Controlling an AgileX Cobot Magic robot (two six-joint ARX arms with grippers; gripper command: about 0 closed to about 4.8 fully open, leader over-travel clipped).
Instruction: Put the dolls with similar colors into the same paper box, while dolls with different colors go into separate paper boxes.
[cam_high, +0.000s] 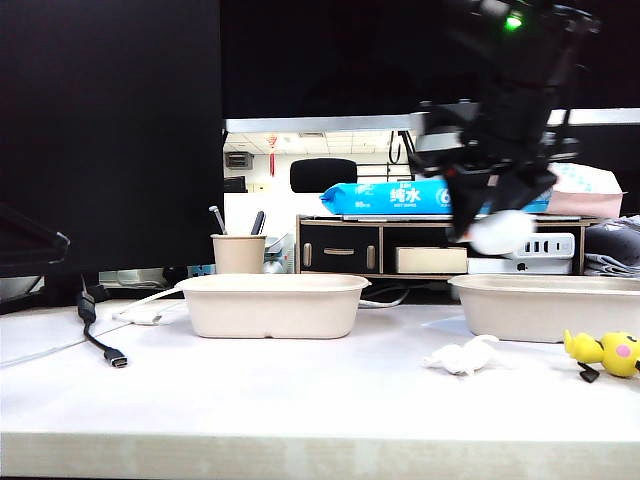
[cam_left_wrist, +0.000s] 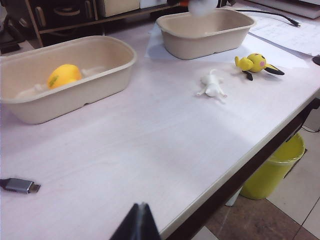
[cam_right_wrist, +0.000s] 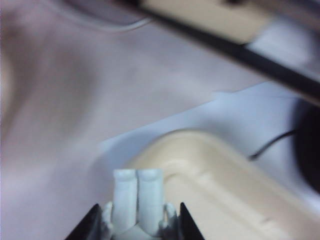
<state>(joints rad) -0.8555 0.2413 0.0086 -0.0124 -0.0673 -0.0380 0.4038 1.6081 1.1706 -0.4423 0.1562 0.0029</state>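
My right gripper (cam_right_wrist: 138, 206) is shut on a white doll (cam_right_wrist: 137, 192) whose two long lobes stick out between the fingers. It hangs over the near-left corner of the right paper box (cam_high: 545, 305); the doll (cam_high: 502, 232) is above the rim. The yellow toy fruit (cam_left_wrist: 64, 75) lies inside the left paper box (cam_left_wrist: 107, 77). A small white limbed doll (cam_high: 462, 356) and a yellow doll with a pink cheek (cam_high: 606, 352) lie on the table in front of the right box. My left gripper (cam_left_wrist: 142, 206) is shut and empty, over the table's front edge.
A tan cup with pens (cam_high: 238, 252) stands behind the left box. A cable with a plug (cam_high: 105, 345) lies at the left of the table. A shelf with a blue tissue pack (cam_high: 395, 198) is behind. A yellow-green bin (cam_left_wrist: 278, 167) stands on the floor beside the table.
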